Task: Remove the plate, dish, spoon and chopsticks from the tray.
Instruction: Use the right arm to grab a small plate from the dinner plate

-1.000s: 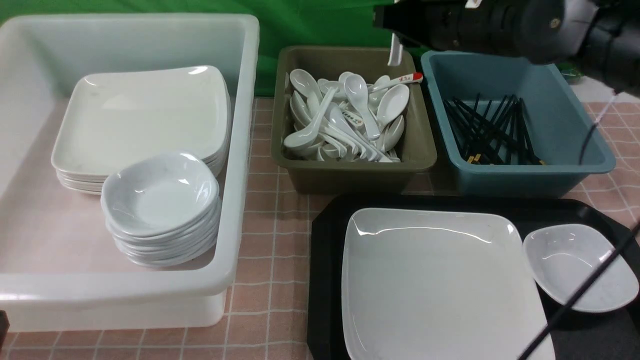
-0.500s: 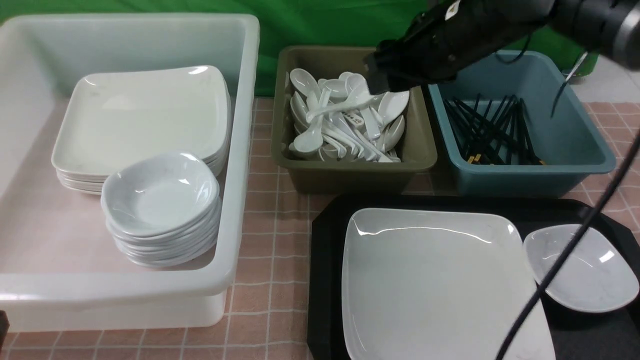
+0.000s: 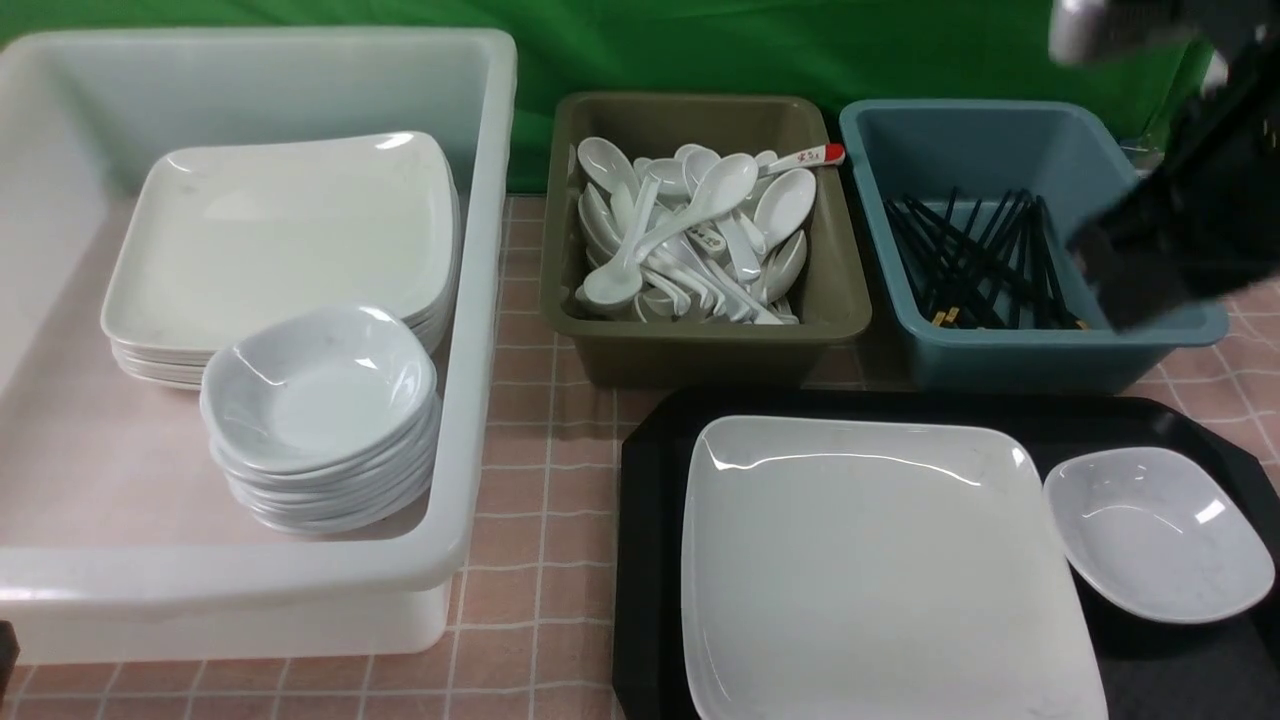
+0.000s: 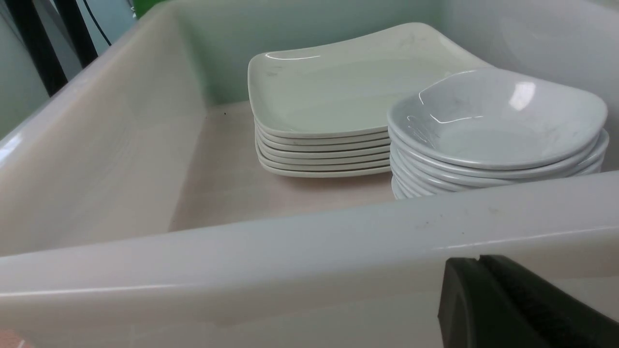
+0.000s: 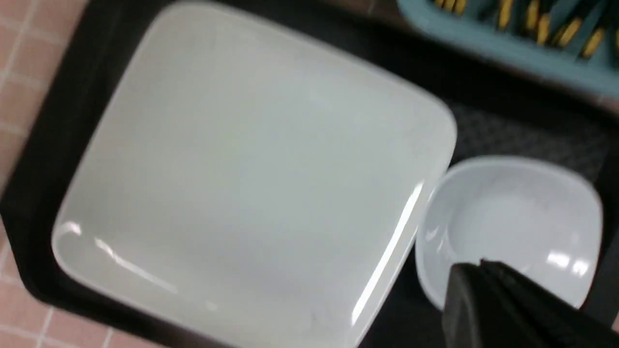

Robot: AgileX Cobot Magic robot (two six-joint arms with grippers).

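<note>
The black tray (image 3: 650, 480) at the front right holds the large white plate (image 3: 880, 570) and, beside it on the right, the small white dish (image 3: 1160, 530). A plain white spoon (image 3: 705, 195) lies on top of the pile in the olive bin (image 3: 700, 345). Black chopsticks (image 3: 985, 260) lie in the blue bin (image 3: 1000, 365). My right arm (image 3: 1180, 230) is a blur over that bin's right end. In the right wrist view my right gripper (image 5: 481, 263) is shut and empty, above the dish (image 5: 512, 222). My left gripper (image 4: 478, 258) is shut, empty, in front of the white tub's near wall.
The white tub (image 3: 470, 300) on the left holds a stack of square plates (image 3: 280, 240) and a stack of small dishes (image 3: 320, 400). A red-tipped spoon (image 3: 805, 157) rests at the olive bin's back. A pink checked cloth (image 3: 540, 500) covers the table.
My right arm swung from over the olive bin to the right, over the blue bin's end. The white spoon it carried now lies on the spoon pile. Its jaws have closed.
</note>
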